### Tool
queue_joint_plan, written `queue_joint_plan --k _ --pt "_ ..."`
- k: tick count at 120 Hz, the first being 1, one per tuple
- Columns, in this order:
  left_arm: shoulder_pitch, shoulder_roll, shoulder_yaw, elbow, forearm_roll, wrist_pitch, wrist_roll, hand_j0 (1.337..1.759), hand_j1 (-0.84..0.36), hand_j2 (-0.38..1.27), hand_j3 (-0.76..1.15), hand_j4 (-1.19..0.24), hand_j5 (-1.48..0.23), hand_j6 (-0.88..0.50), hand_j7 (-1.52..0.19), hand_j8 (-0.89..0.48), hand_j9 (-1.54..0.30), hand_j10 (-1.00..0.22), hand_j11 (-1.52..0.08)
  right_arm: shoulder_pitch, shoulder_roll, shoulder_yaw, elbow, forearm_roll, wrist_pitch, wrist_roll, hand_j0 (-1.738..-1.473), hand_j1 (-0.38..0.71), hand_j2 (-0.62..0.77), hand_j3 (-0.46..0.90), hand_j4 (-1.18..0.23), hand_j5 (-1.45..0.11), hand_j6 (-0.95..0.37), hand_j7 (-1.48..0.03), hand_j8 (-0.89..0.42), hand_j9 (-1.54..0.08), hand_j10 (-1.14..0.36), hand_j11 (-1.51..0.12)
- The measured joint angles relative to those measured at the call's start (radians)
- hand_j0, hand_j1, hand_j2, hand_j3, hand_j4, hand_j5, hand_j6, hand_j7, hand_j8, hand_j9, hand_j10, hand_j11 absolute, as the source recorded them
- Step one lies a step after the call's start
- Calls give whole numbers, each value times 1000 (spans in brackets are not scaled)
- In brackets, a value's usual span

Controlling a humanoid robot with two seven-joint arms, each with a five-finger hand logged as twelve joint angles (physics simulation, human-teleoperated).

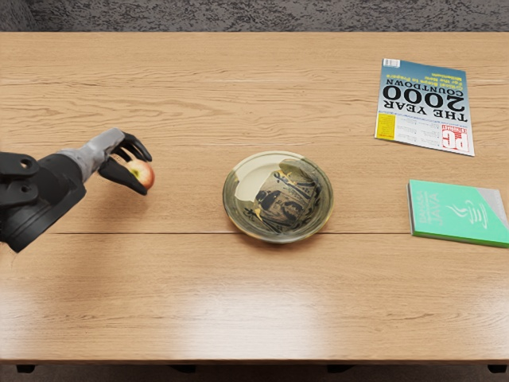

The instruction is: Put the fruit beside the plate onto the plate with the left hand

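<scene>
1. Looking down through the head view, I am seeing a long, light-brown wooden table [254,302] filling nearly the whole picture, its grain running left to right.
2. A bulky black and dark-grey left arm [36,195] is reaching in from the left edge, low over the left part of the table, and the left hand [126,161] at its end is pointing toward the middle.
3. That hand is gripping a small, round, red-and-yellow apple [142,172]. The black fingers [135,148] are curling over the top of the fruit, and another dark finger is pressing in from underneath, so the fruit is showing only between them.
4. The apple is sitting well to the left of the plate, clearly apart from it. I cannot tell whether the fruit is touching the wood or hanging just above it.
5. A round, glossy, olive-green plate [229,196] with a dark printed pattern in its well is lying flat near the middle of the table.
6. A blue-and-white magazine [425,106] is lying flat toward the far right corner. Its big black title, "THE YEAR 2000 COUNTDOWN", is reading upside down from where I am standing.
7. A flat green book [457,212] with a pale grey corner is lying nearer, at the right edge, well apart from the plate and below the magazine in the picture.
</scene>
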Motion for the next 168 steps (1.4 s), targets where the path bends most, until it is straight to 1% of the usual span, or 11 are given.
queue_joint_plan --k 14,29,38,45,53,73,115,130,137,159,168 --pt "-31 -39 0 2 -3 1 1 1657 -311 450 0 -658 -936 -457 -902 -394 -895 -669 -897 0 0 0 0 0 0 0 -1658 -324 -4 0 -20 -26 -20 -26 -20 -26 -20 -26" --pt "-50 -86 0 7 -9 1 3 1658 -339 555 0 -660 -932 -469 -908 -421 -893 -674 -895 0 0 0 0 0 0 0 -1658 -324 -4 0 -20 -26 -20 -26 -20 -26 -20 -26" --pt "-58 -93 -1 9 -10 1 3 1658 -347 562 0 -661 -931 -476 -911 -421 -894 -676 -896 0 0 0 0 0 0 0 -1658 -324 -4 0 -20 -26 -20 -26 -20 -26 -20 -26" --pt "-67 -122 0 10 -11 1 3 1658 -346 573 0 -661 -931 -478 -910 -428 -893 -678 -896 0 0 0 0 0 0 0 -1658 -324 -4 0 -20 -26 -20 -26 -20 -26 -20 -26" --pt "-68 -140 0 13 -12 1 3 1658 -337 538 0 -663 -927 -473 -903 -430 -894 -678 -896 0 0 0 0 0 0 0 -1658 -324 -4 0 -20 -26 -20 -26 -20 -26 -20 -26" --pt "-86 -192 1 17 -20 2 3 1658 -375 622 0 -668 -919 -484 -895 -441 -894 -679 -895 0 0 0 0 0 0 0 -1658 -324 -4 0 -20 -26 -20 -26 -20 -26 -20 -26" --pt "-126 -288 2 19 -54 2 5 1658 -350 546 0 -664 -910 -482 -889 -458 -887 -676 -888 0 0 0 0 0 0 0 -1658 -324 -4 0 -20 -26 -20 -26 -20 -26 -20 -26" --pt "-145 -340 2 23 -67 2 6 1658 -343 570 0 -663 -904 -498 -890 -452 -882 -674 -882 0 0 0 0 0 0 0 -1658 -324 -4 0 -20 -26 -20 -26 -20 -26 -20 -26" --pt "-151 -353 2 24 -77 2 5 1658 -340 566 0 -658 -900 -502 -886 -480 -879 -669 -879 0 0 0 0 0 0 0 -1658 -324 -4 0 -20 -26 -20 -26 -20 -26 -20 -26" --pt "-155 -376 1 27 -90 3 5 1658 -320 413 0 -617 -824 -518 -817 -486 -813 -623 -813 0 0 0 0 0 0 0 -1658 -324 -4 0 -20 -26 -20 -26 -20 -26 -20 -26" --pt "-162 -391 0 27 -92 2 5 1658 -309 395 0 -607 -807 -532 -801 -502 -798 -611 -798 0 0 0 0 0 0 0 -1658 -324 -4 0 -20 -26 -20 -26 -20 -26 -20 -26"
